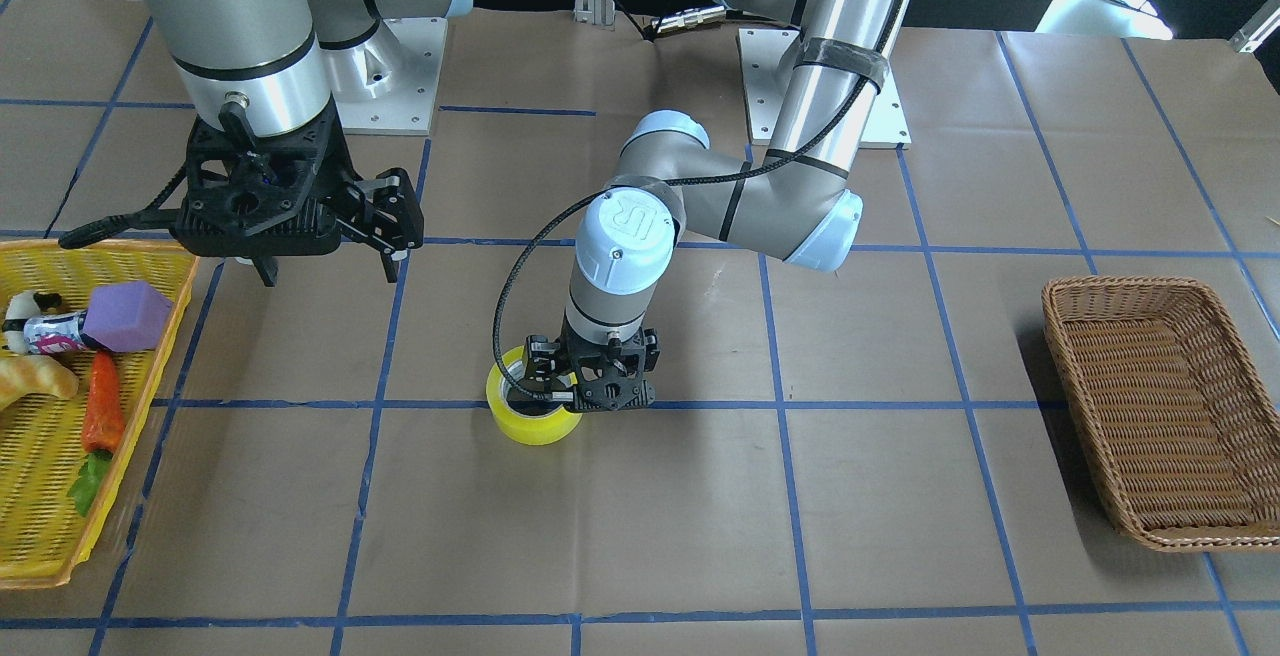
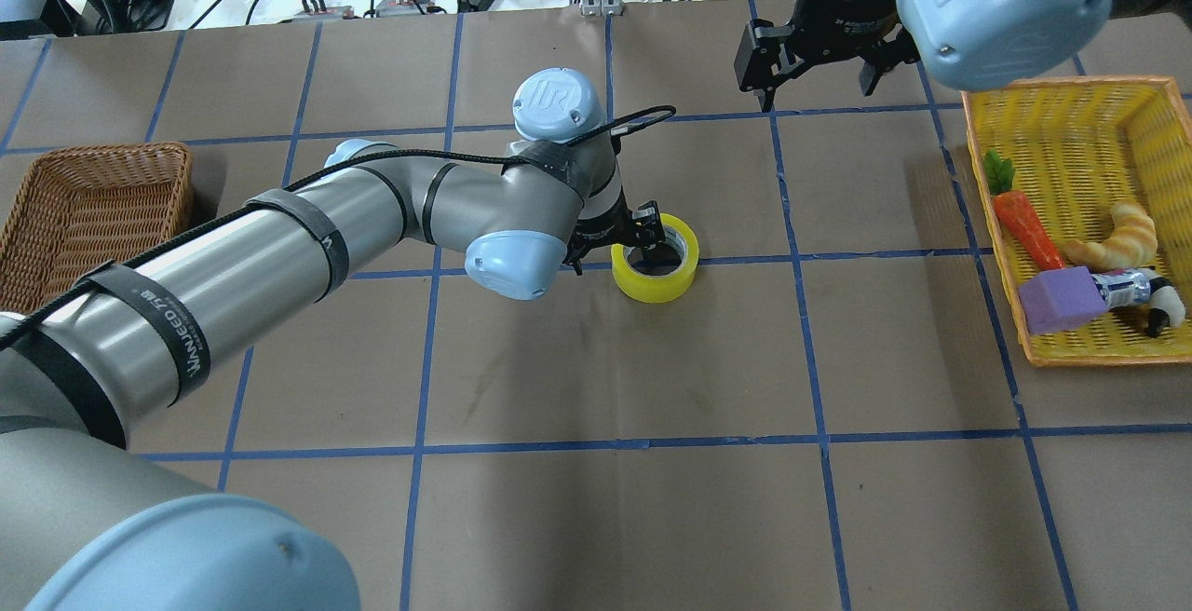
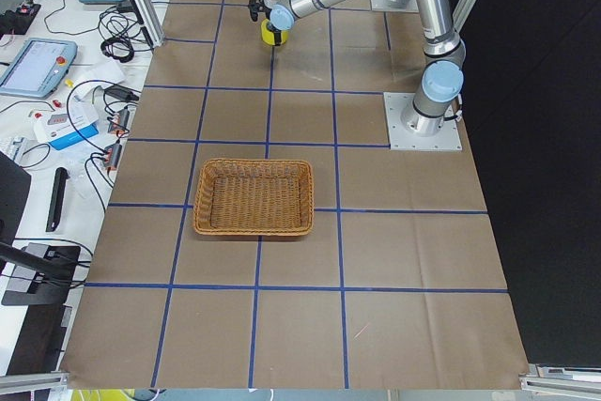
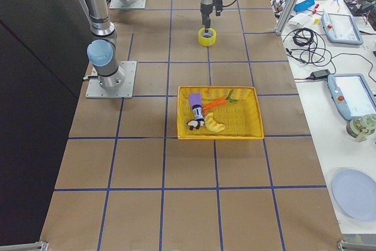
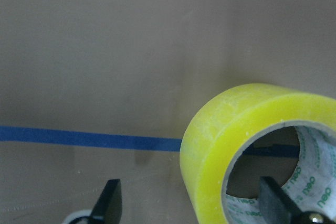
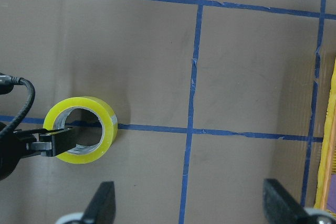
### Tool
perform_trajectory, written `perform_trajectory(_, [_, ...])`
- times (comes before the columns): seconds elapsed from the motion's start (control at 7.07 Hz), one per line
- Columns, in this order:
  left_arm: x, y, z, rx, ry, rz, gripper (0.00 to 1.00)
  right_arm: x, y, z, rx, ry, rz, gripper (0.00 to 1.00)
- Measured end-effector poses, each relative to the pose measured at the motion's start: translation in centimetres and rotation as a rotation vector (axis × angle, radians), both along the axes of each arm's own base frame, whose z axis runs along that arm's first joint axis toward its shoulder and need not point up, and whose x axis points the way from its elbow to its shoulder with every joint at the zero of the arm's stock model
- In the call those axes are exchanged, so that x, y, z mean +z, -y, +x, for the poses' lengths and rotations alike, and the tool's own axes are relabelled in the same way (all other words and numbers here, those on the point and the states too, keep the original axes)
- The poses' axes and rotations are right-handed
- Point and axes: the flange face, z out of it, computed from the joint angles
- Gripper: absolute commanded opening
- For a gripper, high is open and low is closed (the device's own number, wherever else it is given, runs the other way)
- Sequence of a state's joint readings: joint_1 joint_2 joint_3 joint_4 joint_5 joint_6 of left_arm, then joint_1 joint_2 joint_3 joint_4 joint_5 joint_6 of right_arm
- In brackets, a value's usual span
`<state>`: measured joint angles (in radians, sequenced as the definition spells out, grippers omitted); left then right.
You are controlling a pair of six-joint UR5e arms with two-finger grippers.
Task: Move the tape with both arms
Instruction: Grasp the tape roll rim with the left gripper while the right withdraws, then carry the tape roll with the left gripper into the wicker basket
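Tape roll [image 2: 655, 280] lying flat on the paper-covered table, hole upward and ring axis vertical, directly beneath the left gripper [image 2: 638, 243]. The left gripper is released and points down, its jaws astride the roll's wall. One finger [image 5: 274, 199] is inside the white core and the other [image 5: 109, 202] is outside, with a visible gap between that outer finger and the yellow wall, so nothing is pinched yet.

The right gripper [image 1: 330, 274] is likewise released and empty. It is held above the table well apart from the roll, beside the yellow basket [image 1: 100, 247], so the left arm is plainly the nearer.

Judged step: closing on the wall. The move turns on the wall sitting between the two fingers (it seems nearer the inner finger, so the roll may slide a little as the jaws meet).

The left wrist view alone shows the gap and the core's printed lining. The overhead view hides the outer finger behind the wrist, yet shows the whole ring lying across a blue grid line [image 2: 838, 257]. The right wrist view shows the inner finger reaching into the hole. A brown wicker basket [image 2: 93, 150] stands well apart from the left gripper, on that arm's own side.
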<state>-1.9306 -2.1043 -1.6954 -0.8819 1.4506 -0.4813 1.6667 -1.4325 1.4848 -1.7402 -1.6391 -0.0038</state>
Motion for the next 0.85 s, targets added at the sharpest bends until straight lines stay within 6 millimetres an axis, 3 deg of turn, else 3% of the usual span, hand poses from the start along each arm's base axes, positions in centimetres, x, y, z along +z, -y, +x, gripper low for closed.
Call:
perform_trajectory(0.14, [-0.4,-0.1,0.0,-0.012,0.002,0.007,0.10,0.0,0.3,-0.9,-0.001,0.000,0.003,1.00])
perform_trajectory(0.28, [-0.7,-0.1,0.0,-0.016,0.004,0.012,0.01,0.1,0.3,-1.5,-0.001,0.000,0.004,1.00])
perform_trajectory(0.57, [-0.1,0.2,0.1,-0.025,0.006,-0.001,0.00,0.1,-0.7,-1.9,-0.004,-0.004,0.061,1.00])
perform_trajectory(0.71, [1.2,0.5,0.7,-0.033,0.004,-0.023,0.00,0.1,-1.6,-2.0,-0.006,-0.006,0.099,1.00])
perform_trajectory(0.85, [3.7,1.1,2.6,-0.027,-0.002,-0.054,0.00,0.1,-2.2,-2.0,-0.006,-0.007,0.122,1.00])
